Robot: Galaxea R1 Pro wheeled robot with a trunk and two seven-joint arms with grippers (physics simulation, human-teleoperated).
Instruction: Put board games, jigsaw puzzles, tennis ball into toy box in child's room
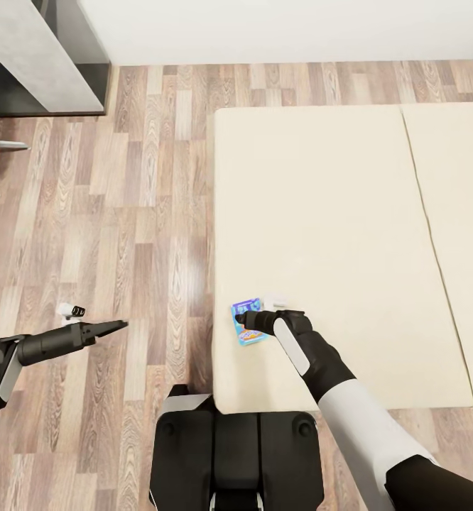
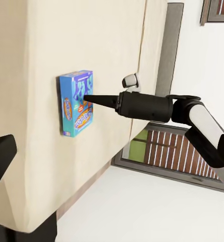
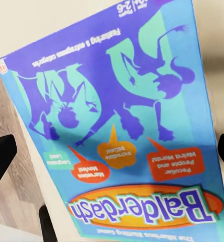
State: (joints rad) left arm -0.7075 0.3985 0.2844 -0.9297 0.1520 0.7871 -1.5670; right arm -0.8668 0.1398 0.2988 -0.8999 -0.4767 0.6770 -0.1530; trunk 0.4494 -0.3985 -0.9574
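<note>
Directly beneath the right gripper [image 1: 245, 328], whose spread jaws straddle it, the blue board game [image 3: 117, 126] lies flat near the bed [image 1: 336, 234] edge. Light, stiff, probably slick cardboard; best pinched across its narrow sides. Farther off, the left gripper [image 1: 120, 326] hangs wide open over floor.

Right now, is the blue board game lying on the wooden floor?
No, the head view shows the blue board game lying flat on the beige bed, near the mattress edge, under the right gripper.
</note>
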